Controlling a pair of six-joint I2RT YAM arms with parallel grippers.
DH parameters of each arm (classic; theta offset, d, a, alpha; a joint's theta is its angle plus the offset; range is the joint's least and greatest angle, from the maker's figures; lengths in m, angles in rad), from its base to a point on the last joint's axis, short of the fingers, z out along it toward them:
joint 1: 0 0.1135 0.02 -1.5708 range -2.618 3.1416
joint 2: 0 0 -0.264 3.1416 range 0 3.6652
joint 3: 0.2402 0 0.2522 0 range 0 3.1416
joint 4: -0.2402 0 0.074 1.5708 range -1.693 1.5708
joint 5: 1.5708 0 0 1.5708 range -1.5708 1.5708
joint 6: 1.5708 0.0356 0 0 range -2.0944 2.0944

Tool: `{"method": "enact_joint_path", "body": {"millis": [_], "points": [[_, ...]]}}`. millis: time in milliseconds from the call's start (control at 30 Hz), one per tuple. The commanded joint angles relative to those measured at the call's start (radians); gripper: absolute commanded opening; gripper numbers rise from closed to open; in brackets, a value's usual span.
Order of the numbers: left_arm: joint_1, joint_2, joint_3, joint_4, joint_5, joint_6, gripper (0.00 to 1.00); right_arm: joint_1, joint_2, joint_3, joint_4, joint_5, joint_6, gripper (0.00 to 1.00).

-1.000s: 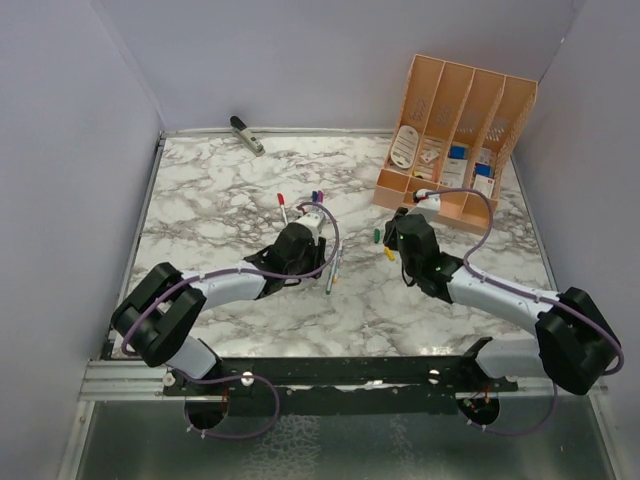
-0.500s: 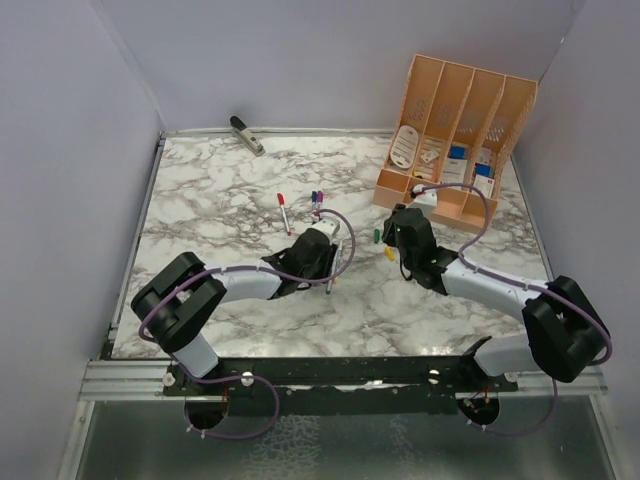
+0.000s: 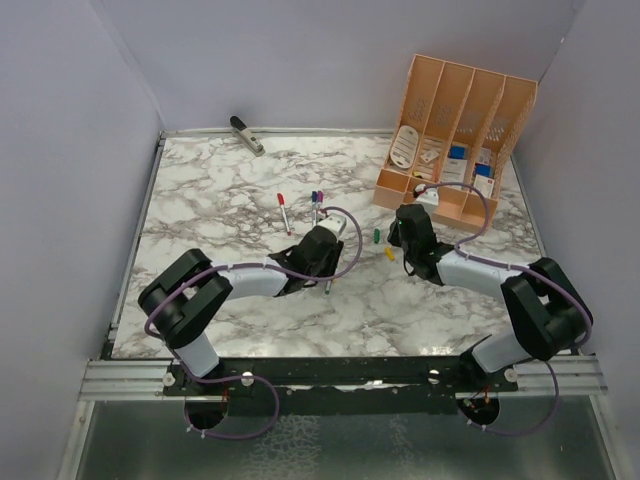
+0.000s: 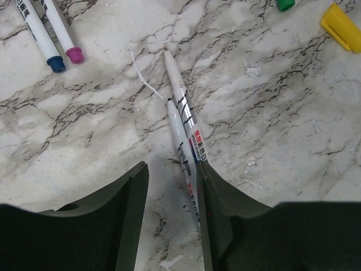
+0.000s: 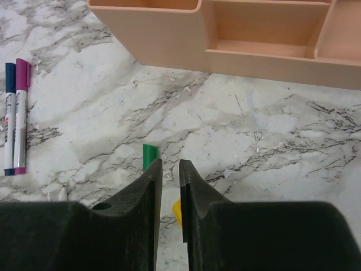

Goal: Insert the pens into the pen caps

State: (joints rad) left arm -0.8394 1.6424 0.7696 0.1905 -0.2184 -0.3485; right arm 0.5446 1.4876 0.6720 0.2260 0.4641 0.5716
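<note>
Your marble worktop point(image 3: 200, 200) carries everything. The orange organiser point(image 3: 455, 110) stands at its far right corner and plays no part in the job, nor does the grey clip tool point(image 3: 246, 134) at the far left edge.

Your left claw point(image 4: 171, 169) is low over the middle of the worktop with its jaws spread and the ends of two bare pens between them, not gripped. The two bare pens point(image 4: 183, 116) lie side by side, touching each other. Their near ends run along the inner edge of the claw's right finger, beside it rather than pinched. Your right claw point(image 5: 168, 166) hangs near the organiser with its jaws only a slit apart, and it holds nothing.

Three more pens lie just beyond the left claw: the red-ended pen point(image 3: 283, 212) on its own, and the blue-ended pen point(image 5: 9, 113) and magenta-ended pen point(image 5: 21, 113) as a touching pair. Their coloured ends are wider than the barrels. I judge these three to be capped already (at this size I can't be certain).

That leaves two loose caps. The green cap point(image 5: 149, 151) sits just past the tip of the right claw's left finger. The yellow cap point(image 4: 341, 27) lies near it, mostly hidden under the right claw in the wrist view.

By my reckoning you are a little past halfway: three pens look done and two are left. Neither of those pens nor either loose cap is lifted yet, so each one has still to be picked up, lined up and pushed home.
</note>
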Motion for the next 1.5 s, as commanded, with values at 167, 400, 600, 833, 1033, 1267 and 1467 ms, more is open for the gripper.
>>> {"method": "enact_joint_path", "body": {"millis": [167, 400, 600, 833, 1033, 1267, 1467], "points": [[-0.015, 0.042, 0.026, -0.012, -0.036, 0.008, 0.42, -0.008, 0.023, 0.039, 0.049, -0.049, -0.004, 0.18], [-0.018, 0.040, 0.022, -0.024, -0.041, 0.002, 0.42, -0.011, 0.050, 0.065, 0.058, -0.060, -0.028, 0.18], [-0.023, 0.039, 0.006, -0.029, -0.028, -0.012, 0.39, -0.020, 0.137, 0.144, 0.003, -0.071, -0.047, 0.16], [-0.030, 0.046, -0.015, 0.006, 0.006, -0.001, 0.32, -0.020, 0.188, 0.157, -0.024, -0.113, -0.031, 0.16], [-0.032, 0.061, 0.000, 0.020, 0.024, 0.018, 0.19, -0.020, 0.237, 0.182, -0.078, -0.164, -0.029, 0.21], [-0.032, 0.083, 0.005, 0.033, 0.035, 0.023, 0.00, -0.020, 0.276, 0.188, -0.091, -0.177, -0.033, 0.21], [-0.032, 0.079, -0.005, 0.040, 0.041, 0.022, 0.00, -0.020, 0.310, 0.210, -0.108, -0.151, -0.035, 0.21]]}}
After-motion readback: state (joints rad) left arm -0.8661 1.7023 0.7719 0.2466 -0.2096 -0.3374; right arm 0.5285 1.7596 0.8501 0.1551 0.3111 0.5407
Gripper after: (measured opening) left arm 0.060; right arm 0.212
